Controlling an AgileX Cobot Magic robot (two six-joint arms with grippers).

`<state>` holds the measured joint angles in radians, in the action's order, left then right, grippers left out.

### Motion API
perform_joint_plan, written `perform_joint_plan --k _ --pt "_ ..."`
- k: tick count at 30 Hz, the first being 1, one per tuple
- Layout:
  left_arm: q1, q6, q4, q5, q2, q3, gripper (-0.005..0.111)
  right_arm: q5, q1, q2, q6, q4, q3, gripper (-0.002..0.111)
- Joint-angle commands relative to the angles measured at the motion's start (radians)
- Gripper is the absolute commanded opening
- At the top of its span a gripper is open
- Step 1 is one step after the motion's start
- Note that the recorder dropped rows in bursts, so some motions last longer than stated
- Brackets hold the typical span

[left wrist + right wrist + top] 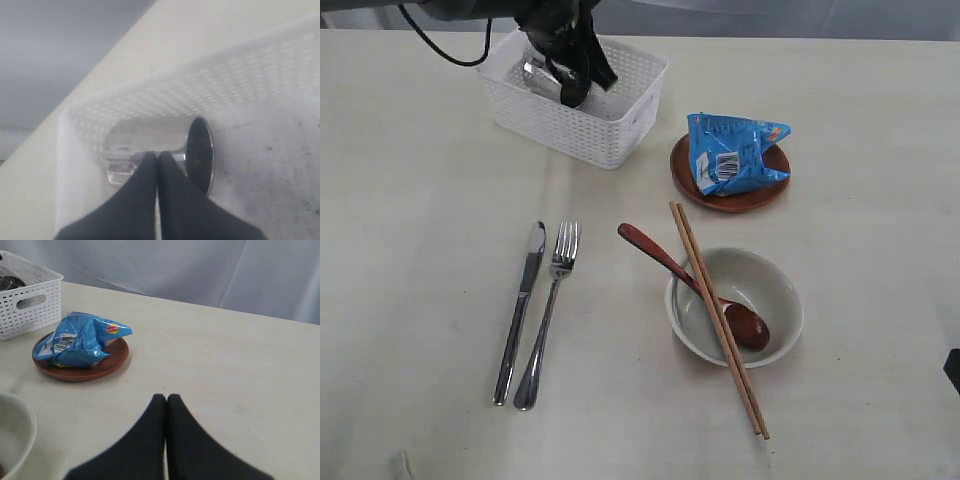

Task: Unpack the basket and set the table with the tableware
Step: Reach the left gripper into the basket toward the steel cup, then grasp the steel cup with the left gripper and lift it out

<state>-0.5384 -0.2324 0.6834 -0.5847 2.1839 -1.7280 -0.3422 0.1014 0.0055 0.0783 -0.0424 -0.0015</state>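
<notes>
The table point(420, 200) is a broad pale cream top with faint grain, bare apart from the setting, and behind its far edge hangs a plain grey-blue backdrop point(200, 270) with soft folds. Counted: one white lattice basket point(610, 130) at the far side, one steel cup point(130, 145) lying on its side inside it, one knife point(520, 310) and one fork point(548, 320) laid side by side on the left, and one pale bowl point(780, 300) near the middle. One red-brown spoon point(660, 255) has its head in the bowl and its handle out over the rim, and two wooden chopsticks point(715, 320) rest together across the bowl. One round brown plate point(735, 200) beyond the bowl carries one blue snack packet point(730, 150). The left gripper point(158, 156) reaches down towards the basket, its fingers pressed together with the tips still above the cup. No edge of the cup is pinched between them. The right gripper point(166, 397) hangs over bare table beside the bowl and plate, its fingers closed on nothing.
</notes>
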Motion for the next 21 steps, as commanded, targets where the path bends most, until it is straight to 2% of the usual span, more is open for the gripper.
perform_joint_plan --k 1,2,5,6,9,14,16,21 --pt "0.003 -0.018 -0.025 0.003 -0.027 -0.002 0.004 0.0 -0.007 -0.006 -0.004 0.0 0.001 0.0" --pt "0.005 -0.018 -0.054 0.006 -0.022 -0.002 0.013 0.0 -0.007 -0.006 -0.004 0.0 0.001 0.0" --pt "0.03 -0.023 -0.187 0.032 -0.018 -0.006 0.077 0.0 -0.007 -0.006 -0.004 0.0 0.001 0.0" --pt "0.04 -0.039 -0.229 0.025 -0.018 -0.013 0.08 0.0 -0.007 -0.006 -0.004 0.0 0.001 0.0" --pt "0.075 -0.018 -0.368 0.031 -0.009 -0.034 0.071 0.0 -0.007 -0.006 -0.004 0.0 0.001 0.0" --pt "0.127 0.214 -0.676 0.015 0.031 -0.087 0.073 0.0 -0.007 -0.006 -0.004 0.0 0.001 0.0" --pt "0.133 0.232 -0.69 -0.002 0.052 -0.112 0.075 0.0 -0.007 -0.006 -0.004 0.0 0.001 0.0" --pt "0.133 0.186 -0.565 0.006 0.086 -0.129 0.075 0.0 -0.007 -0.006 -0.004 0.0 0.001 0.0"
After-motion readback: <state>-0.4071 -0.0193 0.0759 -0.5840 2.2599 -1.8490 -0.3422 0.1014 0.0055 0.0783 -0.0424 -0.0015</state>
